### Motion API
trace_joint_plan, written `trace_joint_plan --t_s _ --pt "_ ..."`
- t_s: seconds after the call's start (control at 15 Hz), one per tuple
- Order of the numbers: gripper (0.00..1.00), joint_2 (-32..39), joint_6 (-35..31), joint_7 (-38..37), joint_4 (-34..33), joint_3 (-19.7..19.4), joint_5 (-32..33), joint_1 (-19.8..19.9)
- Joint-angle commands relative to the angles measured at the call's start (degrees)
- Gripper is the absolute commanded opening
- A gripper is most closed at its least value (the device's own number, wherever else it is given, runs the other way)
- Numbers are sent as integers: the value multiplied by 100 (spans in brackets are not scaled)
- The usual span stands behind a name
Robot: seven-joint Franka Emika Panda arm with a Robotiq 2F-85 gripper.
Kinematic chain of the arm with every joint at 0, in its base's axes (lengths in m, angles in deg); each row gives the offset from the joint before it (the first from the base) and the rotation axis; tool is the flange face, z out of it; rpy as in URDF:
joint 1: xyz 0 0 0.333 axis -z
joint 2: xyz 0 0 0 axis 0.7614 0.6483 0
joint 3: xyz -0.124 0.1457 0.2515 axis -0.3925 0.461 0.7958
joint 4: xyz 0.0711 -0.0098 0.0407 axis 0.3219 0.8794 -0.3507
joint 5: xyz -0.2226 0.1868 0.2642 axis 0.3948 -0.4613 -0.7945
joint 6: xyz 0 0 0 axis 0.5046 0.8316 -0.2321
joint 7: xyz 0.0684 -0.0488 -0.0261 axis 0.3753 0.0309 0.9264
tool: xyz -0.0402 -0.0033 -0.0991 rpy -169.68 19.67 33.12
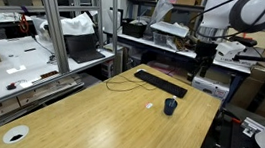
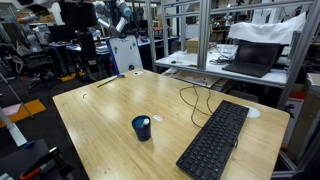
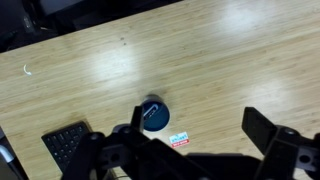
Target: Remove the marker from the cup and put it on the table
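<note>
— What lies under the claw [image 3: 190, 160]?
— A dark cup [image 3: 153, 115] on the table [image 3: 220, 60], seen from above, a keyboard [image 3: 65, 146] corner near it.
— And the claw?
— Its fingers [image 3: 275, 140] stand wide apart.

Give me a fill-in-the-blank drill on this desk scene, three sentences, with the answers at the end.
1. The cup stands ____ on the table.
2. In the wrist view the pincer hangs over the table with its jaws ____, holding nothing.
3. Of the cup and the black keyboard beside it, the cup is the ____ one.
Missing words: upright; open; smaller.
</note>
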Motion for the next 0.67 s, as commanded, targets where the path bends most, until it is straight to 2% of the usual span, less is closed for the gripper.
trace_joint_plan --t_s 0.0,0.4,0.6 --pt "100 85 -18 50 -11 -86 0 27" --pt "100 131 -26 64 -51 -99 -6 17" --pt "100 302 -463 -493 34 -122 -456 54"
